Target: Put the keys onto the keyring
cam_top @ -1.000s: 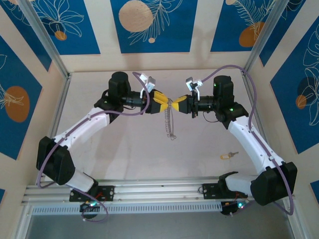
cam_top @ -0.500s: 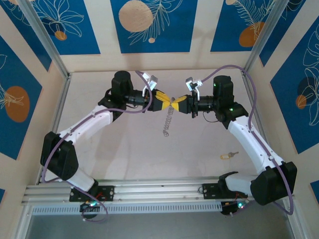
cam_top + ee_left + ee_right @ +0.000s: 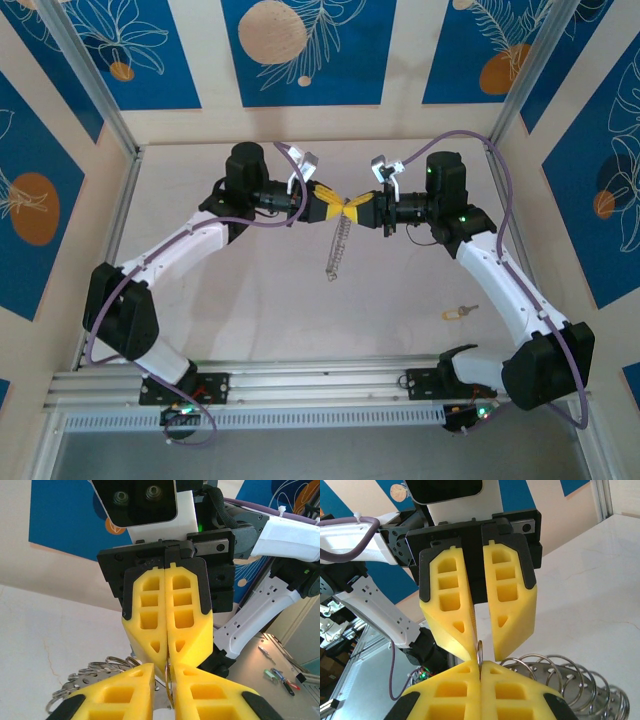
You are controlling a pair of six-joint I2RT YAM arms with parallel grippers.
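Observation:
Above the middle of the table my two grippers meet tip to tip. The right gripper (image 3: 355,208) (image 3: 480,666) is shut on a thin metal keyring (image 3: 480,650), which stands up edge-on from its pads. My left gripper (image 3: 339,206) (image 3: 170,672) faces it, jaws a narrow gap apart around that same keyring (image 3: 171,680). The ring lies against one left pad and the other pad stands just off it. A chain of linked metal rings (image 3: 338,245) (image 3: 560,672) hangs below the grippers. A tiny key (image 3: 457,313) with a yellow-orange head lies on the table at the right.
The pale tabletop (image 3: 250,300) is bounded by aluminium posts and blue-patterned walls. The mounting rail (image 3: 320,385) runs along the near edge.
The left gripper's jaws have narrowed around the keyring and the left arm has edged right. The hanging chain has swung down-left. The right gripper has held still.

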